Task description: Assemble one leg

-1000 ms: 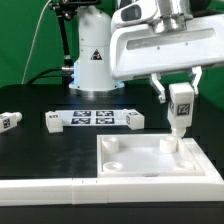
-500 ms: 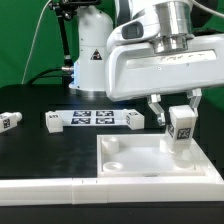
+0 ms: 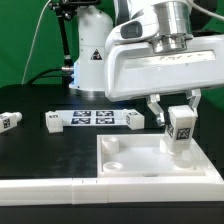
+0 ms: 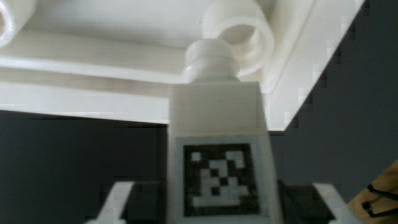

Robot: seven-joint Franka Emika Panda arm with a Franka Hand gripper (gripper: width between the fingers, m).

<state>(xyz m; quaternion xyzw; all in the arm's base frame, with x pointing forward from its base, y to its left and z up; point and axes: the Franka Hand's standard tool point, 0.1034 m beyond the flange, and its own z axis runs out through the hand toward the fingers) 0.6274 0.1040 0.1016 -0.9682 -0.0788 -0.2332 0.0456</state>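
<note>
Now jaws grip 1 leg (image 3: pixel 181 127) (upright) over 1 tray (image 3: pixel 130 178); leg 2 (image 3: pixel 9 121) lies apart.

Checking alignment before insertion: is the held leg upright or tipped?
Upright. In the exterior view the leg stands vertical in the gripper, above a corner of the tray. Whether its tip touches the tray: cannot tell.

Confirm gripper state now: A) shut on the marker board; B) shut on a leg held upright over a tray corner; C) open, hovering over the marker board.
B: the gripper is shut on the leg, held upright with its lower end at a corner of the tray; the marker board lies apart, untouched.
</note>
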